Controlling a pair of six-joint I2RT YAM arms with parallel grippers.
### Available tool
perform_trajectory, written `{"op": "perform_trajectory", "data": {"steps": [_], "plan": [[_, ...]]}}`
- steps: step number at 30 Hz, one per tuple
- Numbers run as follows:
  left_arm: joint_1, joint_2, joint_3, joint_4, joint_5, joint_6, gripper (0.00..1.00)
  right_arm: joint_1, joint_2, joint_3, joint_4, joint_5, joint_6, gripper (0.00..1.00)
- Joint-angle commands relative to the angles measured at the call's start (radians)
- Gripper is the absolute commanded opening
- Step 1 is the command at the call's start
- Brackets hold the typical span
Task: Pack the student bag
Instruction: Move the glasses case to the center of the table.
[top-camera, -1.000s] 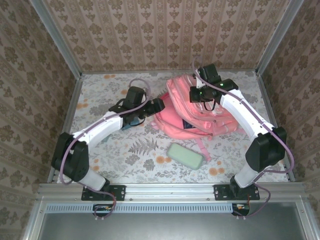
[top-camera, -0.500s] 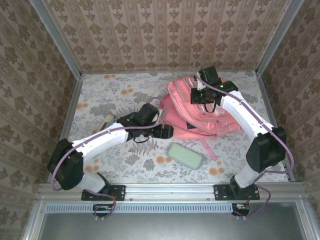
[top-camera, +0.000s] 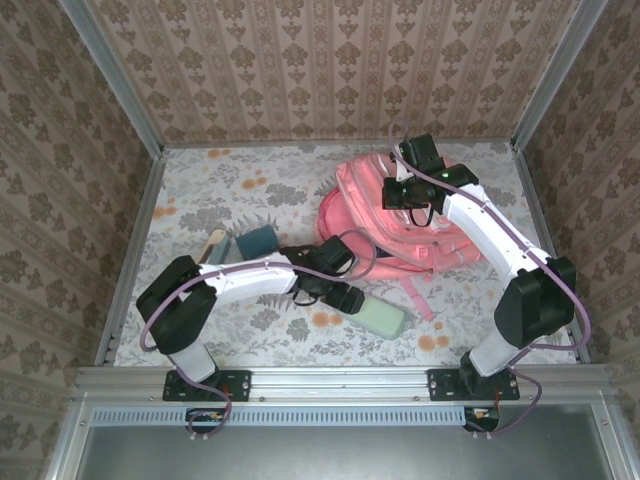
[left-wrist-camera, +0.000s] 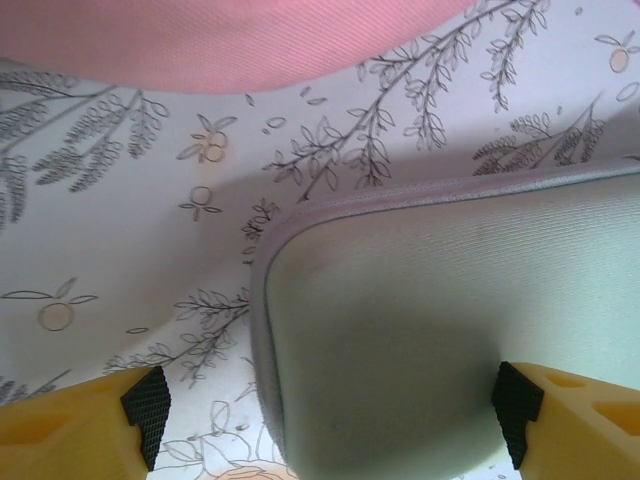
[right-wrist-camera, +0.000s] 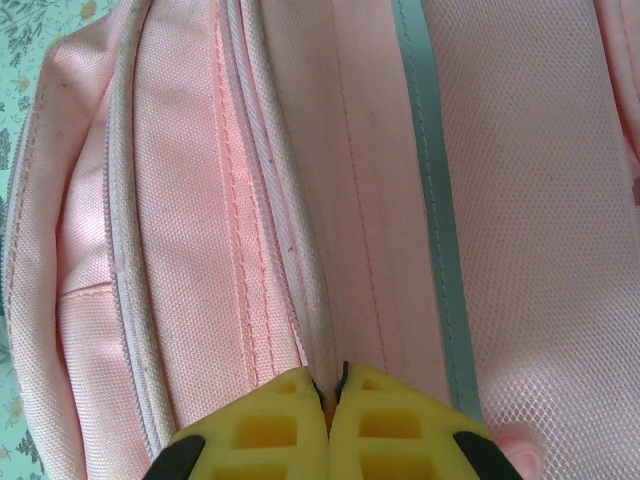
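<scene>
The student bag (top-camera: 420, 240) is a large pink backpack lying at the right middle of the table. My right gripper (top-camera: 405, 193) sits on its upper part; in the right wrist view the yellow fingers (right-wrist-camera: 328, 385) are shut on a raised pink seam of the bag (right-wrist-camera: 250, 200) beside a pale stripe. A pale green flat case (top-camera: 381, 316) lies in front of the bag. My left gripper (top-camera: 336, 293) is at the case's left end; in the left wrist view it (left-wrist-camera: 330, 420) stands open, one finger on each side of the case (left-wrist-camera: 450, 330).
A teal book (top-camera: 258, 240) and a lighter book (top-camera: 215, 246) lie at the left middle of the flowered table (top-camera: 230, 190). A pink strap (top-camera: 417, 295) trails from the bag toward the front. Metal rails and patterned walls close in the table.
My left arm has swung from the left edge of the bag forward to the green case, lowering over its end and uncovering the books. The right gripper has held its place on the bag.
</scene>
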Motion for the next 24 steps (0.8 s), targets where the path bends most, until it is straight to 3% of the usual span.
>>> {"op": "perform_trajectory", "data": {"steps": [1, 10, 16, 20, 24], "plan": [[0.027, 0.006, 0.006, -0.082, -0.099, -0.011, 0.86, -0.013, -0.049, -0.018, 0.007, 0.02, 0.031, 0.02], [0.196, -0.096, -0.038, -0.177, -0.231, 0.02, 0.86, -0.013, -0.05, -0.034, 0.019, 0.016, 0.038, 0.03], [0.352, -0.179, -0.024, -0.205, -0.218, 0.051, 0.86, -0.012, -0.048, -0.039, 0.024, 0.012, 0.042, 0.03], [0.346, -0.229, -0.002, -0.208, -0.151, -0.022, 0.86, -0.012, -0.048, -0.043, 0.028, 0.013, 0.045, 0.04], [0.283, -0.25, -0.004, -0.223, -0.155, -0.229, 0.86, -0.012, -0.05, -0.055, 0.04, 0.008, 0.059, 0.05]]}}
